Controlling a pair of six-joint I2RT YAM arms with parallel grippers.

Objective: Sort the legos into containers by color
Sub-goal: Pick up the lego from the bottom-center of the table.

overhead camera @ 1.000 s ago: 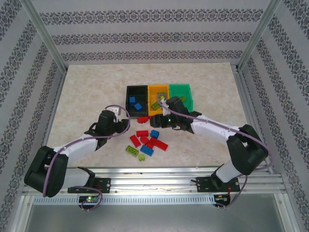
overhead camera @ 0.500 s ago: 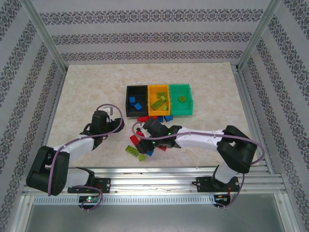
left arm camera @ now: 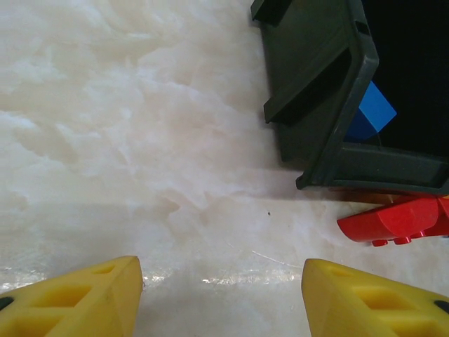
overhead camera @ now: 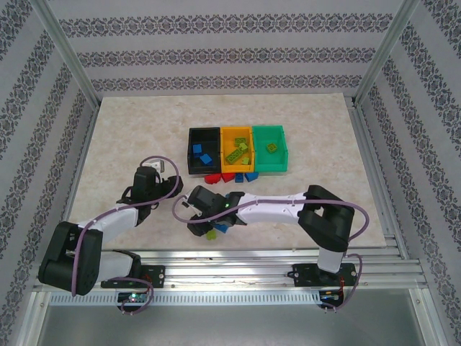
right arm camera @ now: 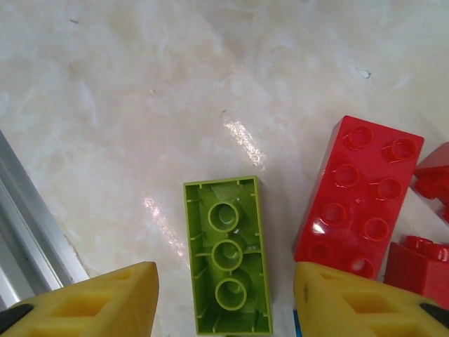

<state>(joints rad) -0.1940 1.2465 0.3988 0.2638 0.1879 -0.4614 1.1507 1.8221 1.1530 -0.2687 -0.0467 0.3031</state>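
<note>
Lime lego (right arm camera: 228,256) is lying upside down under the open, empty right gripper (right arm camera: 224,284), which is needing to lower and squeeze. Left gripper (left arm camera: 221,284) is hanging open, empty.

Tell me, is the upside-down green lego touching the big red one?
Apart. The right wrist view shows a strip of bare table between the green lego and the red lego.

Loose legos (overhead camera: 213,177) before three containers (overhead camera: 272,166)
</note>
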